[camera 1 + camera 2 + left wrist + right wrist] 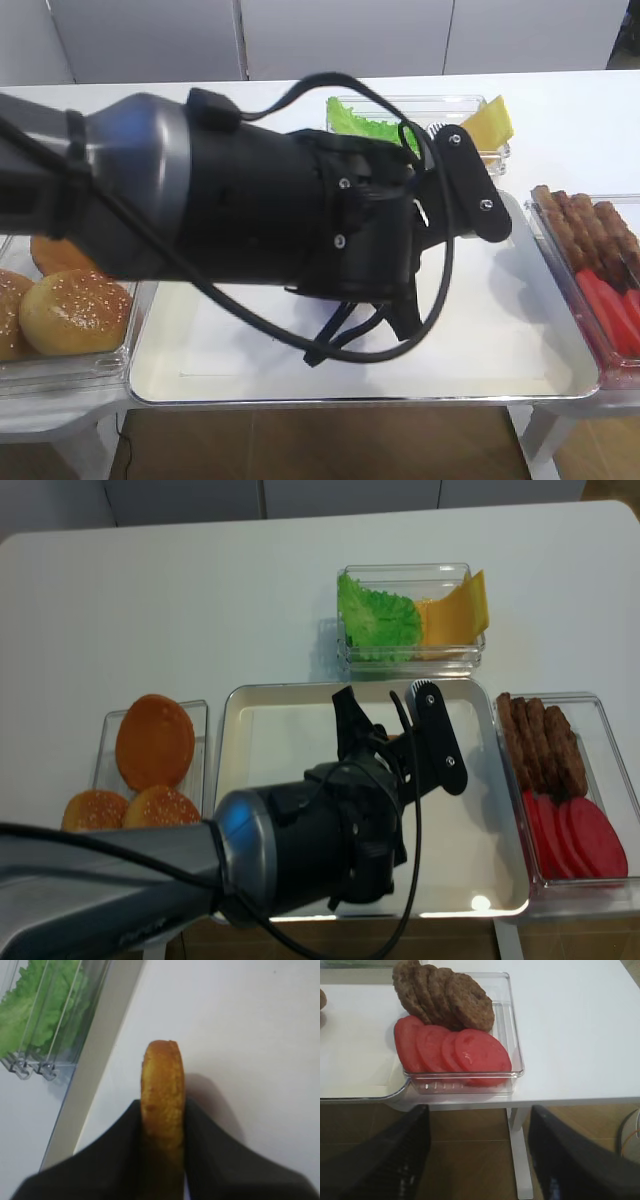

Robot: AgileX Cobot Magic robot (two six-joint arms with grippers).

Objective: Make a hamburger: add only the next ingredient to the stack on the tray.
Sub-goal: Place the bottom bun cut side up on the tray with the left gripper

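While pinching one bun half [162,1090], left end effector [162,1132] above one tray [90,1095].

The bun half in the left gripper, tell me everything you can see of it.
The bun half shows clearly only in the left wrist view, edge-on and standing upright. Its rim is golden-brown with a slightly rough, crumbly surface and no seeds visible. The left gripper is shut on it, its dark fingers pressing both flat sides. It is over the tray, throwing a soft shadow on the white lining; whether it touches the lining cannot be told. The lettuce bin lies beyond the tray's rim.
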